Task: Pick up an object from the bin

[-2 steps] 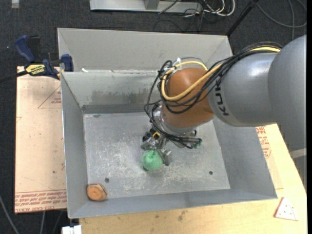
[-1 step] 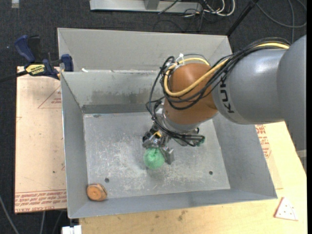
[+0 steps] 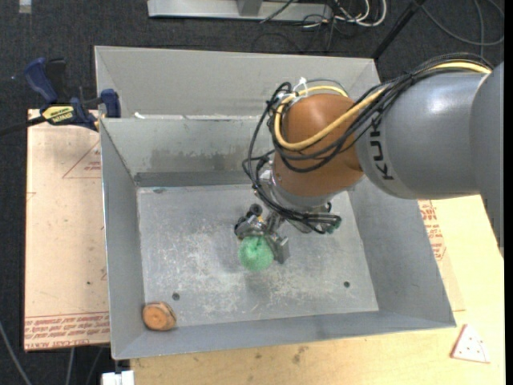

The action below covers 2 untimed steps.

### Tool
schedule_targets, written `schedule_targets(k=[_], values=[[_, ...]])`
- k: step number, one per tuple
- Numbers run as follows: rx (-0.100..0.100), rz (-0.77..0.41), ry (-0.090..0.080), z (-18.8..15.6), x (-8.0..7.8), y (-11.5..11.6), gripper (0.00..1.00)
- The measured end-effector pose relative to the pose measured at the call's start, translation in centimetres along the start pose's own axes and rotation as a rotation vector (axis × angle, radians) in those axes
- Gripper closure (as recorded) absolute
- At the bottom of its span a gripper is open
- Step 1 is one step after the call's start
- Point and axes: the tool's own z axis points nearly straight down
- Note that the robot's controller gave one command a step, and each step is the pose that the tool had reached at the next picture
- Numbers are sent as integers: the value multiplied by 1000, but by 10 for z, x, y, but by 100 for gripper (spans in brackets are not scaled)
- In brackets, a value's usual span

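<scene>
Grey bin (image 3: pixel 120 215), jaws over green ball (image 3: pixel 256 255) mid-floor; orange round piece (image 3: pixel 159 317) near front-left corner

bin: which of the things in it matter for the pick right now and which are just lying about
Part of the job:
- gripper, down over the middle of the bin floor
- green roundish lump, right at the gripper's tip

Just lying about:
- orange-brown round piece, in the near left corner, well apart from the gripper
</scene>
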Motion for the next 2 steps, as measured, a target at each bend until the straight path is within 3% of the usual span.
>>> schedule_targets(k=[2], values=[[2, 1, -2, -28, -1, 0, 100]])
